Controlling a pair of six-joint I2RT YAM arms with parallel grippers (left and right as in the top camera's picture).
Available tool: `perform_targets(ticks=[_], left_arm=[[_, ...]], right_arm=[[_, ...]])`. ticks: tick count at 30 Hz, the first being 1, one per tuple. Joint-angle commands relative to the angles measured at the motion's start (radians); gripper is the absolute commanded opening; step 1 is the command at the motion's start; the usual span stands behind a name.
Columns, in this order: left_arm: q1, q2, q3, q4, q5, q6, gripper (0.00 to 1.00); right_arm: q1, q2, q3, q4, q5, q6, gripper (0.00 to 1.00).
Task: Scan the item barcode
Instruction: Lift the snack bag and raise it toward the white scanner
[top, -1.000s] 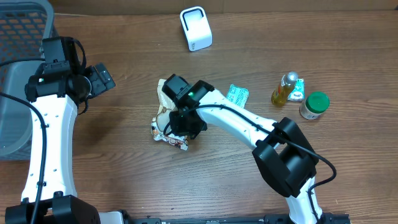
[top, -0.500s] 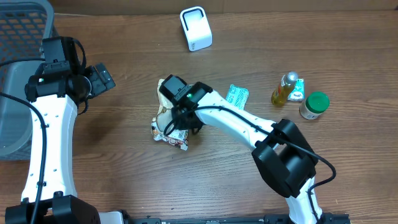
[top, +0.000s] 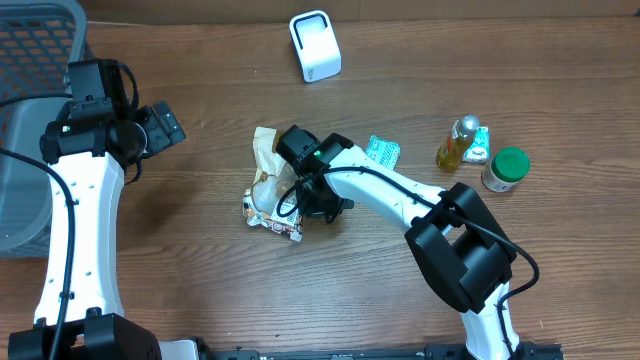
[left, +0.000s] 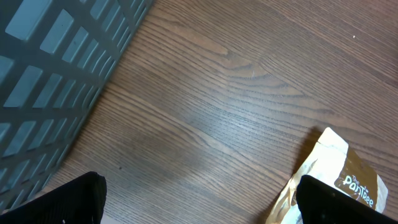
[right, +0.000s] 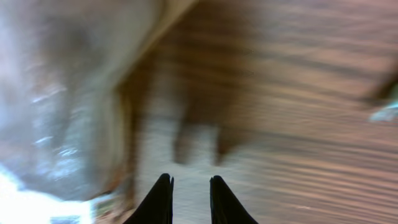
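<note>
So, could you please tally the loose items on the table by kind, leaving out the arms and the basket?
Snack bags: 1, tan bag
Scanners: 1, white scanner
Bottles: 1, yellow bottle
Jars: 1, green-lidded jar
Green-and-white packets: 2, one near the right arm, one behind the bottle
Total: 6

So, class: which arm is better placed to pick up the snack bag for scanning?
Right. Its gripper sits at the snack bag, jaws nearly closed and empty; the left gripper hangs open near the basket.

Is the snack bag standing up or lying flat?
Lying flat: the snack bag sprawls crumpled on the table beside the right gripper.
</note>
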Motion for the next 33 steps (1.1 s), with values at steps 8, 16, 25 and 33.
perform_targets(ticks=[8,16,25,33], left_arm=[[0.002,-0.007,0.008,0.002,-0.002,0.013,1.00],[0.002,-0.007,0.008,0.002,-0.002,0.013,1.00],[0.002,-0.007,0.008,0.002,-0.002,0.013,1.00],[0.002,-0.007,0.008,0.002,-0.002,0.013,1.00]], right_arm=[[0.100,-0.014,-0.003,0.206,-0.253,0.001,0.25],[0.123,-0.014,-0.002,0.354,-0.167,0.001,0.36],[0.072,-0.022,-0.001,0.187,-0.187,0.001,0.27],[0.056,-0.021,-0.006,0.083,-0.078,-0.003,0.12]])
